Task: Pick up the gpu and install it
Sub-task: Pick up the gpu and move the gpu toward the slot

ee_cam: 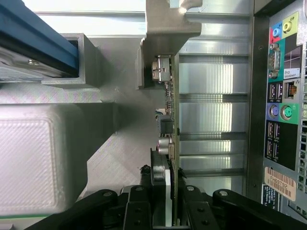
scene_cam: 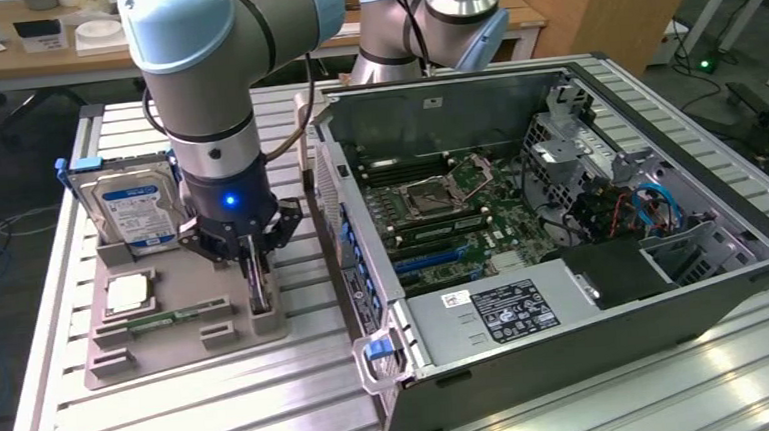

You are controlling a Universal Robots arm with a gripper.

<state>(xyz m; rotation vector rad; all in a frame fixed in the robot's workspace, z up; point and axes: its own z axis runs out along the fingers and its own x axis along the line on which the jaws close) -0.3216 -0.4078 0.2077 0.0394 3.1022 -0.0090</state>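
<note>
At the exterior view's left, a blue-labelled hard drive stands upright in the back of a grey holder tray on the slatted metal tabletop. In front of it on the tray a processor chip lies flat, and a narrow green memory stick lies just beside it.

Along the tray's edge nearest the computer, the gpu stands on edge in its slot. The arm reaches straight down over it and the gripper sits on the card's upper edge. In the wrist view the black jaws are pressed against the two faces of the gpu, clamped on it, with the gripper astride the card and the pale metal bracket at the card's far end.

At the exterior view's right, the open computer case lies on its side near the tray, its green motherboard exposed.
</note>
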